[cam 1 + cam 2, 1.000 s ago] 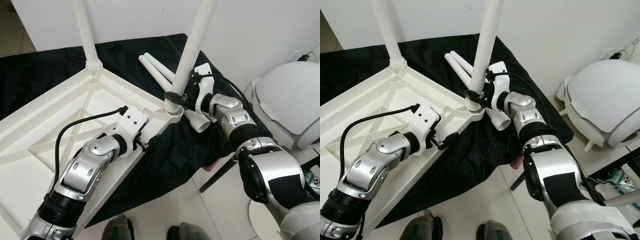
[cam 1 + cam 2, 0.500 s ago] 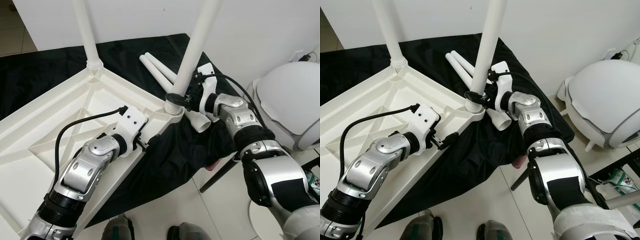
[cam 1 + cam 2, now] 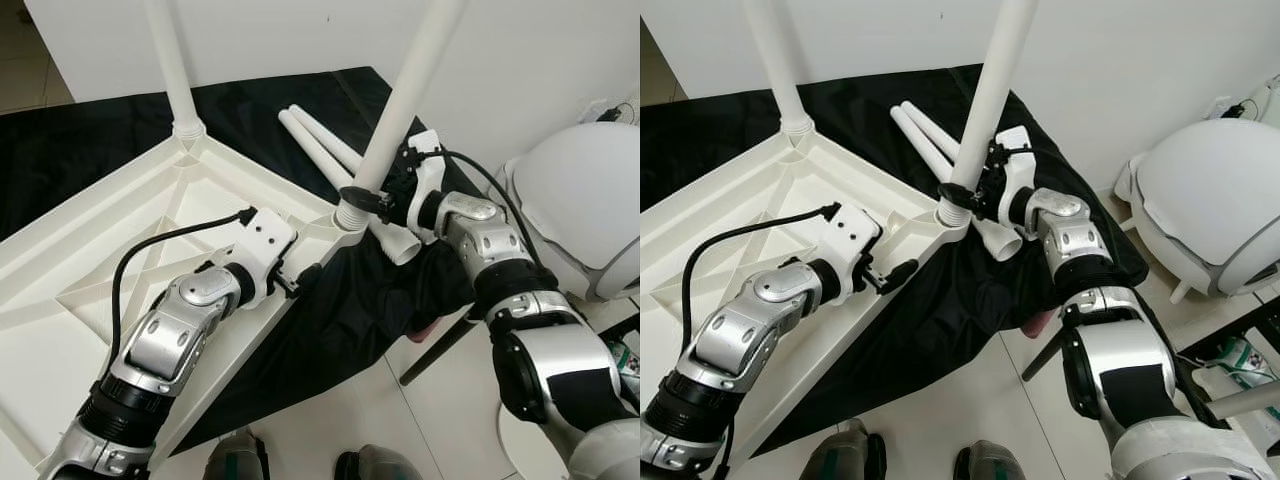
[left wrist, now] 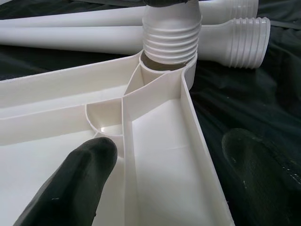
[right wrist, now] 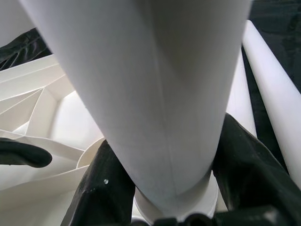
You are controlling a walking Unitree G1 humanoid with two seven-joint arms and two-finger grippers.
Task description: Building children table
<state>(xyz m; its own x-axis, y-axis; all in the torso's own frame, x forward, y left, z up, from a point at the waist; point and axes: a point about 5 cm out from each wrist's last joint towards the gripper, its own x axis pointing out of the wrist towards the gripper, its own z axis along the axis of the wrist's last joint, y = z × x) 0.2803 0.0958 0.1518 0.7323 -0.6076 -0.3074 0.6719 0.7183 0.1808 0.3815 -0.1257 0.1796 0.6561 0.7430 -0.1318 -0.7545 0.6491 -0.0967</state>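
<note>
The white tabletop (image 3: 120,240) lies upside down on a black cloth (image 3: 80,130). One white leg (image 3: 170,60) stands screwed into its far corner. My right gripper (image 3: 372,200) is shut on a second leg (image 3: 405,90) just above its threaded end (image 4: 171,40), which sits in the near corner socket (image 3: 348,218); the leg leans to the right. Its black fingers (image 5: 106,188) clasp the leg on both sides. My left gripper (image 3: 298,278) is open and straddles the tabletop's rim near that corner, one finger (image 4: 75,183) inside the rim and the other over the cloth. Two loose legs (image 3: 320,150) lie beyond the socket.
A white domed appliance (image 3: 585,200) stands at the right on the tiled floor. A dark slanted rod (image 3: 435,350) pokes out under the cloth's edge. A white wall runs close behind the cloth. My feet (image 3: 235,462) are at the bottom.
The leg in my right gripper has tipped further to the right, and the gripper has shifted right with it. My left gripper has edged slightly toward the corner.
</note>
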